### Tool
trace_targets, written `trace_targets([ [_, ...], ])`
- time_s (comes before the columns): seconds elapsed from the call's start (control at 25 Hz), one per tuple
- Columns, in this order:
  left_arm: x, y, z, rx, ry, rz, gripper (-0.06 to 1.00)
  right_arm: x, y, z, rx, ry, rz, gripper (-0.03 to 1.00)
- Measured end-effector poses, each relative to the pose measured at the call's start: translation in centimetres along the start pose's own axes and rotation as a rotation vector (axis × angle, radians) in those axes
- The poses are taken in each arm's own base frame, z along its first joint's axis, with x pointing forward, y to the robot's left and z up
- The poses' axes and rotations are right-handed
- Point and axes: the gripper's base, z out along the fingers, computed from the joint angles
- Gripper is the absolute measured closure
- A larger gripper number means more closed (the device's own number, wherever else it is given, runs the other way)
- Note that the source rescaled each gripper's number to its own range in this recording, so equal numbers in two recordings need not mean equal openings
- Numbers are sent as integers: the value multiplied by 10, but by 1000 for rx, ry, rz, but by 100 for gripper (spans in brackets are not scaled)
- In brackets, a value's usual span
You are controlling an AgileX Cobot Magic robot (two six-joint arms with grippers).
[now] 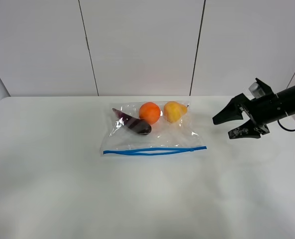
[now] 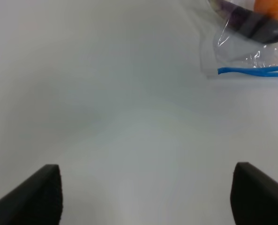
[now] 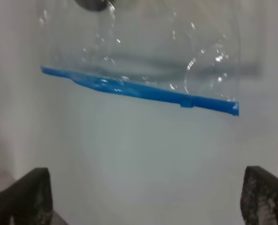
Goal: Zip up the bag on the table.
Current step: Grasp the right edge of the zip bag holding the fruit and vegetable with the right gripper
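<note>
The bag (image 1: 152,130) is not zipped yet, its zip strip (image 1: 154,151) gaping; the right gripper (image 1: 222,128), at its three o'clock, and the left gripper (image 2: 147,180) both spread wide, empty.

A clear plastic bag (image 1: 159,137) lies flat mid-way across the white counter (image 1: 62,189); its blue zip strip (image 1: 154,150) lines the near edge, tracks parted along the middle; an orange (image 1: 149,112), yellow pear (image 1: 173,111) and dark eggplant (image 1: 133,123) sit inside, at the far edge.
</note>
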Motion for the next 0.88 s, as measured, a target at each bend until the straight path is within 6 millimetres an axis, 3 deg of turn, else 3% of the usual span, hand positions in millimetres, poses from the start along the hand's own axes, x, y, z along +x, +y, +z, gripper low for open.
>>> trace_targets([
  [0.32,0,0,0,0,0,0,2,2,-46,46,-14,83,91,7],
  [0.48,0,0,0,0,0,0,2,-5,-57,62,-38,94,115,9],
  [0.88,0,0,0,0,0,0,2,-26,-34,84,-48,92,11,12],
])
